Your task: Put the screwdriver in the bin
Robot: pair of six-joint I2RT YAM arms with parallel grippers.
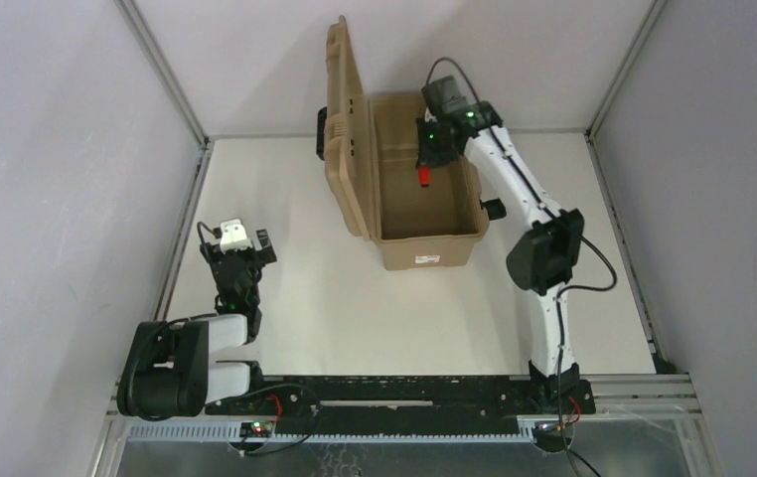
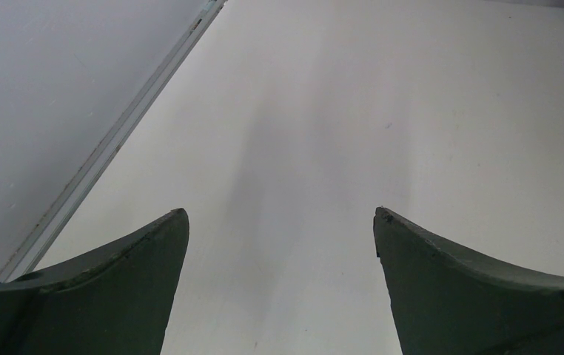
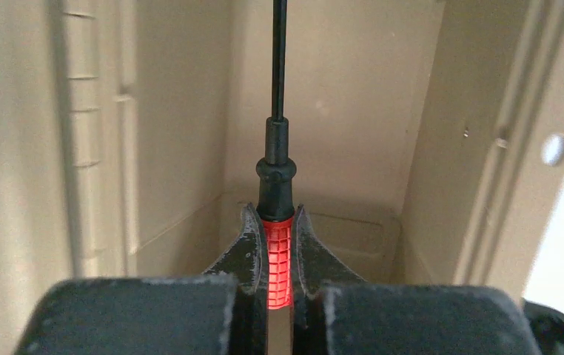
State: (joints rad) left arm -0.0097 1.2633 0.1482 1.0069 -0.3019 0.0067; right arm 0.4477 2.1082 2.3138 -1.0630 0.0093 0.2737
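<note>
Your right gripper (image 3: 277,222) has its fingers (image 3: 242,255) clamped on the red handle of the screwdriver (image 3: 275,170). The tool is inside the open bin (image 1: 430,251), toward its far end, between the raised lid (image 1: 347,119) and the bin's right wall. The dark shaft runs out past the fingertips, and you cannot tell from here whether its tip touches the bin. The screwdriver looks light and stiff, so it should put little load on the grip. The ribbed handle is the right place to hold it, because it is thicker and less slick than the thin, smooth shaft. Once you let go it will likely drop and roll a little, but the bin's walls should keep it in. Your left gripper (image 2: 281,214) sits well to the left of the bin over bare tabletop (image 1: 355,308), fingers wide apart and holding nothing.
</note>
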